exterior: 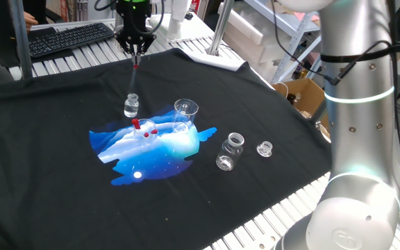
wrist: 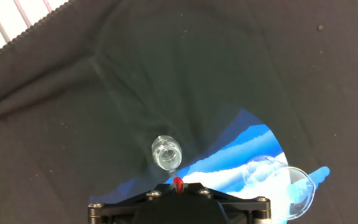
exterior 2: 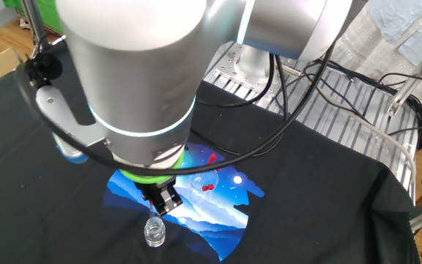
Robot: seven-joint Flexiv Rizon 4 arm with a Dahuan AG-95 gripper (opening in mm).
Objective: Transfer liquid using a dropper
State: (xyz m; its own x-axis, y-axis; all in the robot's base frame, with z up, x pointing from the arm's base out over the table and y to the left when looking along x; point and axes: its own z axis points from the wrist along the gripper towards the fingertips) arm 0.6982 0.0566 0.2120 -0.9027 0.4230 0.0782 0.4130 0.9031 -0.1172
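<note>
Red rubber marks the dropper (exterior: 136, 64): its bulb is pinched between the closed jaws of the gripper (exterior: 135, 54), and the slim clear tube hangs straight down from there, its tip above a small vial (exterior: 131, 105) and not touching it. From the hand view only a speck of the red bulb (wrist: 178, 183) shows at the fingers' edge, with the vial's round mouth (wrist: 166, 153) just beyond it. In the other fixed view the gripper (exterior 2: 161, 206) sits directly over the vial (exterior 2: 154, 232), though the tube itself is too thin to make out there.

The vial stands upright on a black cloth (exterior: 61, 167), at the edge of a blue and white print (exterior: 151, 153). On that print, near the vial, stands a clear beaker (exterior: 185, 114), upright, with small red marks (exterior: 143, 128) beside its base; what they are I cannot tell. Well apart, on bare cloth, are a clear bottle (exterior: 230, 151) and, just beside it, a glass stopper (exterior: 264, 148). The cloth covers a slatted metal table (exterior: 269, 222). A keyboard (exterior: 68, 38) lies behind the gripper, past the cloth's edge.
</note>
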